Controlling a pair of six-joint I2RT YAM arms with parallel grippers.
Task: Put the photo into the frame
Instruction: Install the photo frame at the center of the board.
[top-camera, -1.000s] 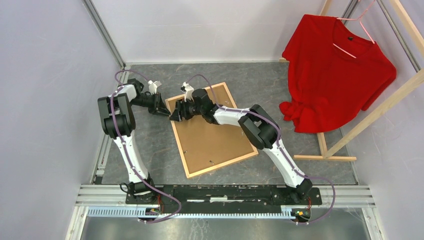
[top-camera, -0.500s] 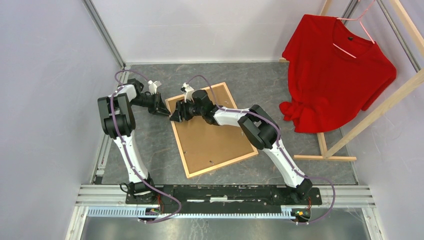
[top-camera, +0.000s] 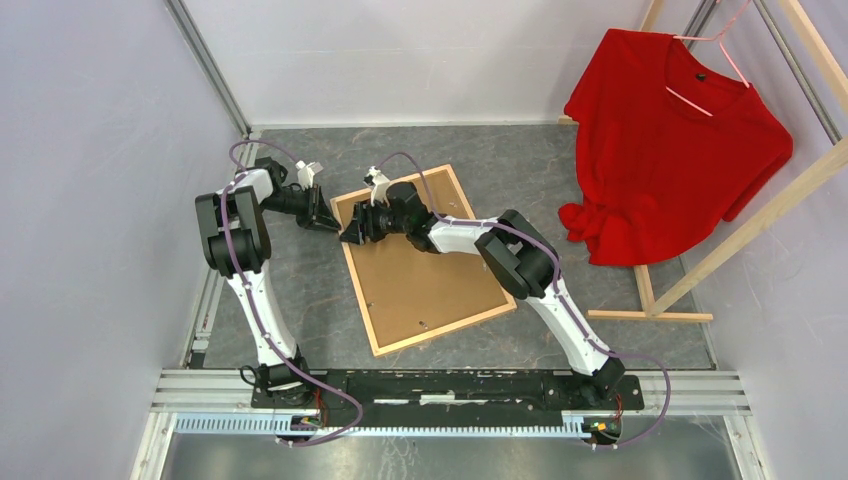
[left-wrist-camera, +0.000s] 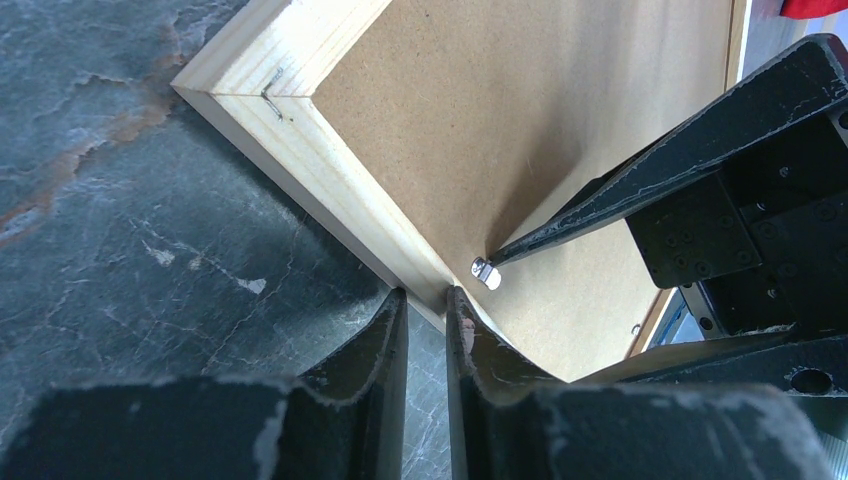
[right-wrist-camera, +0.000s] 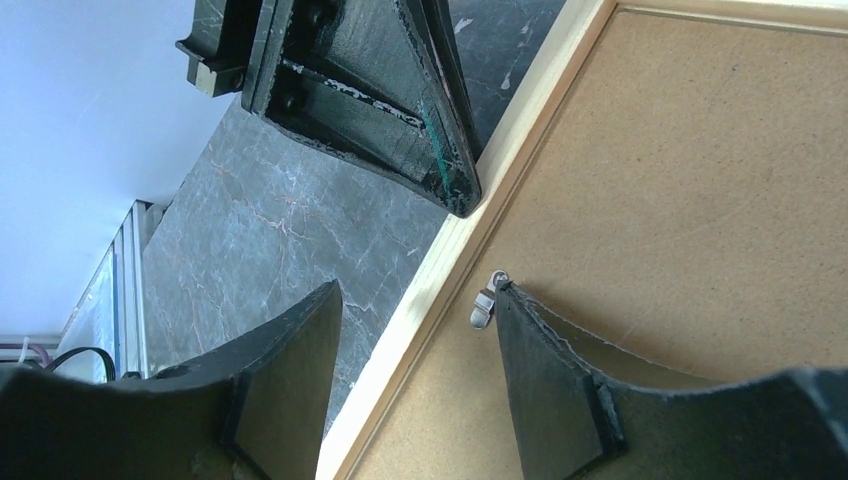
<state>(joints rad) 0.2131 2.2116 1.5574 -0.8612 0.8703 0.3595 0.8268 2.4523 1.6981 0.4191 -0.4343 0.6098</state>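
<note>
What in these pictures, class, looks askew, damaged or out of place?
The frame lies back-up and skewed on the table, not square to its edges. A small metal clip on its brown backing sticks out beside a right gripper finger. Nothing looks damaged or spilled.

Grey marbled tabletop was evenly lit, plain pale walls enclosed three sides, aluminium rails ran along near edge, wooden rack stood right, red T-shirt hung on pink hanger.
</note>
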